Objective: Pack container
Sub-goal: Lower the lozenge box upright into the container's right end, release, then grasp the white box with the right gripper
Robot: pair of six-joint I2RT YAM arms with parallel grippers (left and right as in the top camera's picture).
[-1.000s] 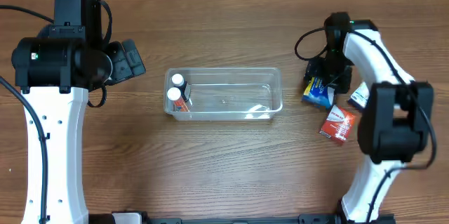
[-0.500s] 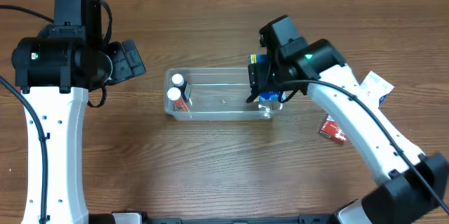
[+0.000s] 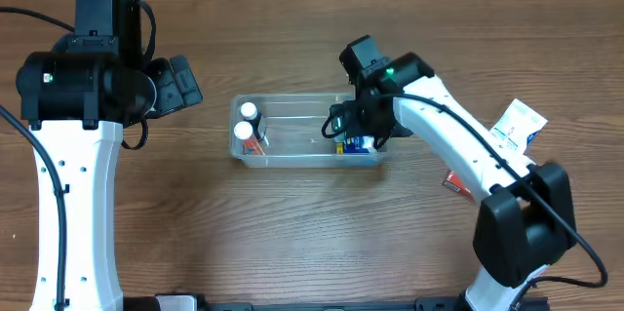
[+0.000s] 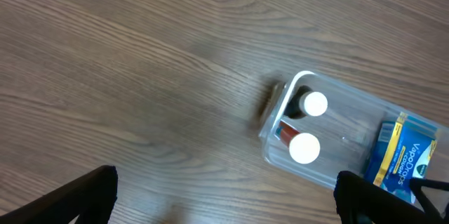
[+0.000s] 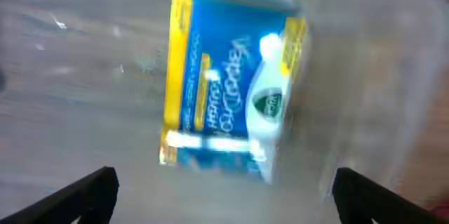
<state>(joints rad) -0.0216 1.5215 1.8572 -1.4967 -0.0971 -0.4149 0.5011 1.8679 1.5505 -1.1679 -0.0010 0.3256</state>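
Plainly, blue VapoDrops packet [image 4: 405, 155] inside container [image 3: 292, 159]

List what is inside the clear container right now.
Two white-capped bottles at the container's left end, a blue VapoDrops packet at its right end. Overhead, the right gripper covers part of the packet; anything beneath the packet is hidden.

We find the container [image 3: 292, 101] on the table [image 3: 292, 243]. In its left end stand two bottles, the rear bottle [image 3: 248, 111] just behind the front bottle [image 3: 241, 131]; a packet [image 3: 359, 144] lies in its right end. Right of the container lie a far packet [image 3: 517, 124] and a near packet [image 3: 454, 181].
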